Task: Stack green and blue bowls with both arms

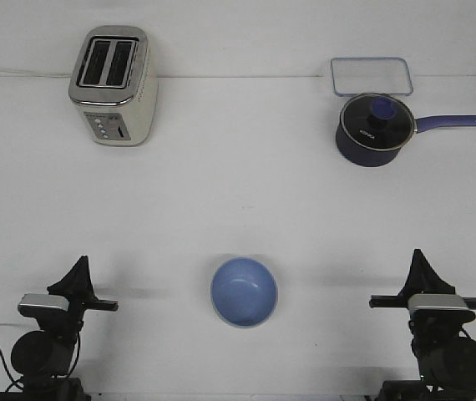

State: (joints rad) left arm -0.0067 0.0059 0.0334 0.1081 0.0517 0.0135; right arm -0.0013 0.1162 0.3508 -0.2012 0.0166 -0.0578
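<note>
The light blue bowl stands upright on the white table near the front edge, midway between the arms. No separate green bowl shows; I cannot tell whether it sits under the blue one. My left gripper rests at the front left, well to the left of the bowl. Its fingers meet in a single point and it holds nothing. My right gripper is moving at the front right, equally far from the bowl, also closed to a point and empty.
A cream and silver toaster stands at the back left. A dark navy lidded saucepan with its handle pointing right stands at the back right, with a clear rectangular lid or tray behind it.
</note>
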